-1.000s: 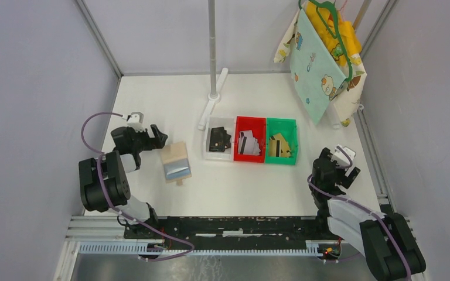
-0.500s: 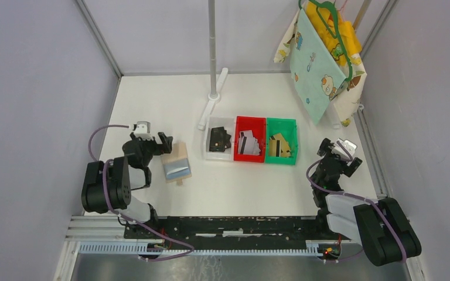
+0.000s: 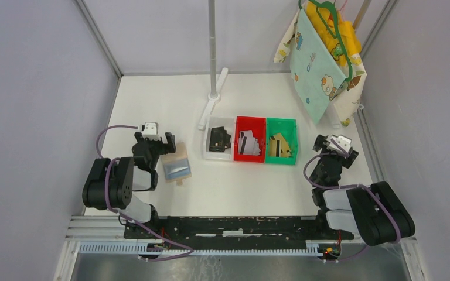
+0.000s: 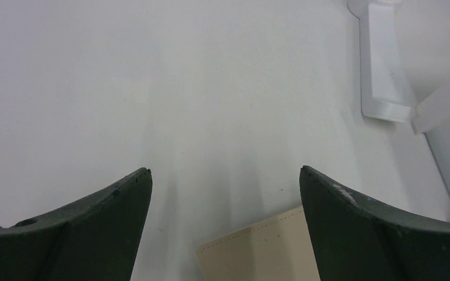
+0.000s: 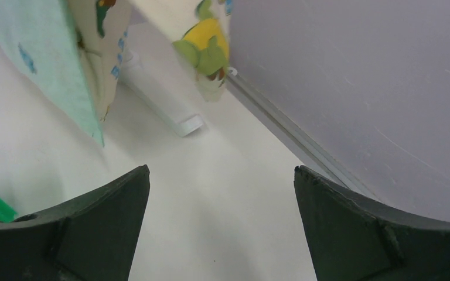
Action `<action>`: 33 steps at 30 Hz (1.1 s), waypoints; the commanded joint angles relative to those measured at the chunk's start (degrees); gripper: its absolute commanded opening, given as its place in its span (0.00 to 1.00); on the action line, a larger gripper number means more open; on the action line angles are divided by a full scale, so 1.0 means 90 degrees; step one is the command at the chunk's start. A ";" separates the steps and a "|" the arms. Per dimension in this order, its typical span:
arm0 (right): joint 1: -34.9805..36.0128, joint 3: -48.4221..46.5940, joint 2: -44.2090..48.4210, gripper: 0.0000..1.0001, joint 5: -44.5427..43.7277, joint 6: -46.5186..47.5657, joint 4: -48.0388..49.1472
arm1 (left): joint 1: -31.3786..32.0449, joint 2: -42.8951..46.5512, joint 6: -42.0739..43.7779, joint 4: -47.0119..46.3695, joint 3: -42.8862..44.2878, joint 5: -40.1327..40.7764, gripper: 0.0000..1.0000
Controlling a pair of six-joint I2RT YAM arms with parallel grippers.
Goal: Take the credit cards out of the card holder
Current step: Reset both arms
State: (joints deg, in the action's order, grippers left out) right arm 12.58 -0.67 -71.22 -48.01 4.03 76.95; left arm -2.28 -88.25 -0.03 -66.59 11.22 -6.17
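The tan card holder lies flat on the table, its pale blue-grey pocket facing up; whether a card is inside cannot be seen. Its beige corner shows low between the fingers in the left wrist view. My left gripper stands open just left of the holder's far end, with nothing between its jaws. Credit cards lie sorted in bins: black ones, silver ones and gold ones. My right gripper is open and empty near the right edge, over bare table.
The white bin, red bin and green bin stand in a row at mid-table. A white pole stand rises behind them, its base ahead of my left gripper. A hanging cloth bag is at the back right, also seen as a bag ahead of my right gripper.
The right arm has risen and reached farther from its base. The left gripper swung round beside the holder's far end; the right gripper shifted away along the right edge. The holder has not moved.
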 commanded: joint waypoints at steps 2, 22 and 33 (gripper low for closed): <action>-0.0025 0.0477 -0.0575 0.98 0.1459 0.0834 0.0129 | -0.0028 -0.0006 0.0212 -0.0415 0.0140 0.0238 1.00; -0.0399 0.0787 -0.0769 0.98 0.2602 0.0802 0.0663 | -0.0030 -0.0043 -0.0182 0.0045 0.0403 0.1194 1.00; -0.0397 0.0774 -0.0785 0.98 0.2616 0.0802 0.0671 | -0.0037 -0.0042 -0.0182 0.0045 0.0403 0.1194 1.00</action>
State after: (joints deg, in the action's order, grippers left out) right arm 9.23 -0.60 -78.08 -25.02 11.05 79.33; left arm -2.48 -88.47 -0.19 -63.68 13.56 2.98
